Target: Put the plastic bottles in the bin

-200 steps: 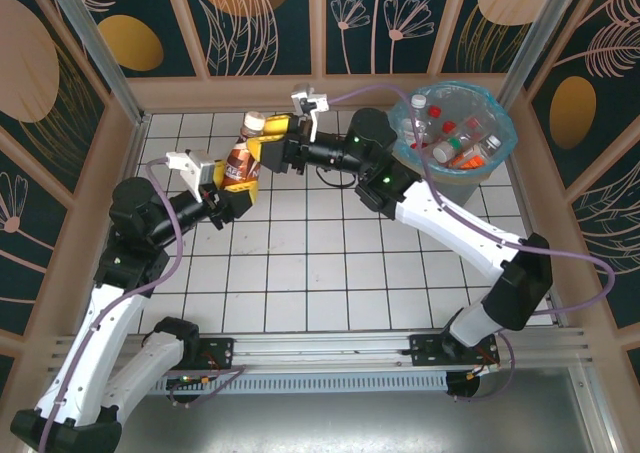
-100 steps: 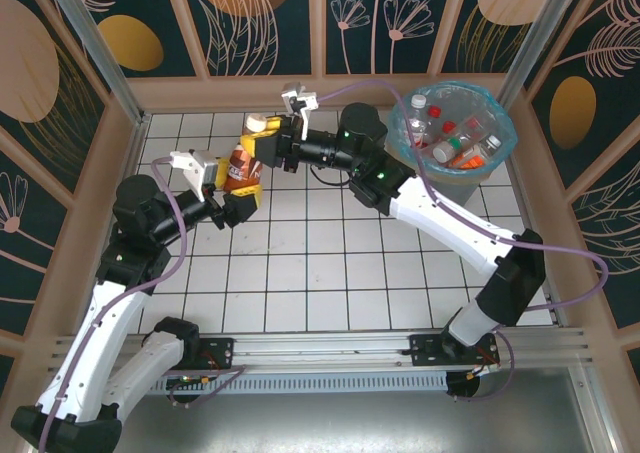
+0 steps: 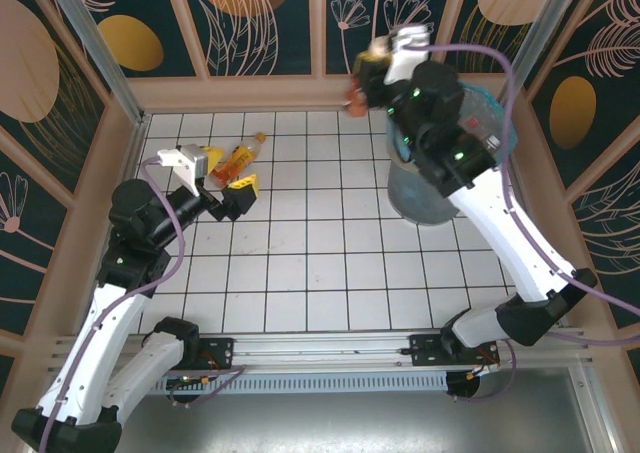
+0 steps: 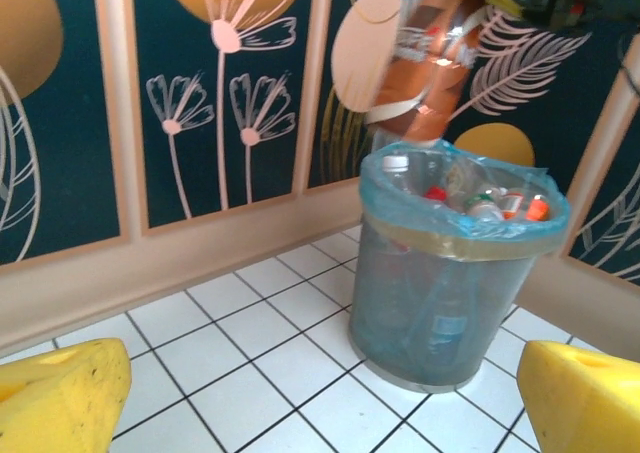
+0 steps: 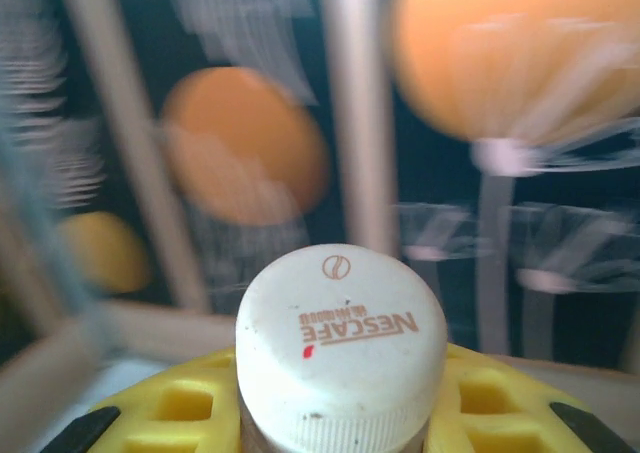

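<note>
The right gripper (image 3: 366,73) has swung up and away from the left gripper (image 3: 229,170), pinching the brown bottle (image 4: 428,68) just under its white cap (image 5: 340,338), high beside the bin (image 4: 455,313). The left gripper's fingers now stand spread wide. An orange bottle (image 3: 240,155) lies on the tiles (image 3: 330,263) beside them.
</note>
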Motion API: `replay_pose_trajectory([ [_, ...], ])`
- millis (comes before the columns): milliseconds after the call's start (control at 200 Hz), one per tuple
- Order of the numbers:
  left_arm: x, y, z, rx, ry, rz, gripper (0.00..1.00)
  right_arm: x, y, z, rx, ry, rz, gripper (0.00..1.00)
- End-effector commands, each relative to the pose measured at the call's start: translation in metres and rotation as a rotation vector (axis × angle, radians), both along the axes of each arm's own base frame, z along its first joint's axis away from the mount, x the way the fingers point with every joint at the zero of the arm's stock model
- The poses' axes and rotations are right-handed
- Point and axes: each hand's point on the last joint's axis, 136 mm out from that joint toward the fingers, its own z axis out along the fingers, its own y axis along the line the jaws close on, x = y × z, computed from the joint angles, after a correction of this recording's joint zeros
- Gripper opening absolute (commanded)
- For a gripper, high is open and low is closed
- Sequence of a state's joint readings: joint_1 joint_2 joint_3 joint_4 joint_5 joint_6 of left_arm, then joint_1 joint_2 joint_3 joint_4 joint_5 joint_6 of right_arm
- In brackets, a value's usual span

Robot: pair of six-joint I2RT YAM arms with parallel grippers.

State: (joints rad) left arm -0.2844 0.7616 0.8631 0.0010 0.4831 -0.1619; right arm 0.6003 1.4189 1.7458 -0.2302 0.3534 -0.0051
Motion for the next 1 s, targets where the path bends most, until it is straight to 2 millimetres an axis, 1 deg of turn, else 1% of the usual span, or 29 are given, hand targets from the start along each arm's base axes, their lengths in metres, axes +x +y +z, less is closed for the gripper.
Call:
replay_pose_trajectory([
  [0, 0.011, 0.006, -0.004, -0.028, 0.009, 0.062, 0.99, 0.02, -0.079, -0.033, -0.142, 0.125, -0.339, 0.01],
  [135, 0.012, 0.003, -0.008, -0.038, 0.014, 0.043, 0.98, 0.03, -0.127, -0.035, -0.122, 0.126, -0.462, 0.0],
  [195, 0.013, 0.002, -0.01, -0.032, 0.02, 0.041, 0.98, 0.034, -0.144, -0.042, -0.124, 0.137, -0.516, 0.0],
  [255, 0.015, 0.002, -0.014, -0.021, 0.03, 0.043, 0.99, 0.039, -0.157, -0.054, -0.131, 0.158, -0.55, 0.0],
  [330, 0.017, 0.002, -0.02, -0.011, 0.04, 0.048, 0.98, 0.047, -0.172, -0.078, -0.118, 0.214, -0.573, 0.0],
  [385, 0.019, 0.003, -0.023, -0.007, 0.045, 0.054, 0.98, 0.053, -0.182, -0.097, -0.071, 0.26, -0.569, 0.02],
  [455, 0.02, 0.002, -0.027, -0.006, 0.054, 0.055, 0.99, 0.06, -0.185, -0.122, 0.013, 0.324, -0.511, 0.07],
  [520, 0.021, 0.0, -0.031, -0.005, 0.06, 0.043, 0.99, 0.066, -0.188, -0.144, 0.084, 0.377, -0.479, 0.08],
  [571, 0.021, -0.002, -0.032, -0.002, 0.063, 0.032, 0.99, 0.069, -0.19, -0.156, 0.135, 0.411, -0.457, 0.09],
  [636, 0.022, -0.004, -0.034, 0.003, 0.069, 0.02, 0.99, 0.073, -0.188, -0.169, 0.174, 0.443, -0.427, 0.09],
  [751, 0.024, -0.004, -0.036, 0.017, 0.072, 0.025, 0.99, 0.078, -0.187, -0.187, 0.172, 0.502, -0.43, 0.11],
  [856, 0.027, -0.002, -0.041, 0.026, 0.079, 0.038, 0.99, 0.081, -0.192, -0.204, 0.154, 0.564, -0.449, 0.16],
  [921, 0.027, -0.003, -0.043, 0.03, 0.085, 0.037, 0.99, 0.083, -0.199, -0.217, 0.146, 0.612, -0.473, 0.2],
  [996, 0.027, -0.003, -0.044, 0.034, 0.088, 0.034, 0.99, 0.086, -0.207, -0.227, 0.152, 0.658, -0.494, 0.26],
])
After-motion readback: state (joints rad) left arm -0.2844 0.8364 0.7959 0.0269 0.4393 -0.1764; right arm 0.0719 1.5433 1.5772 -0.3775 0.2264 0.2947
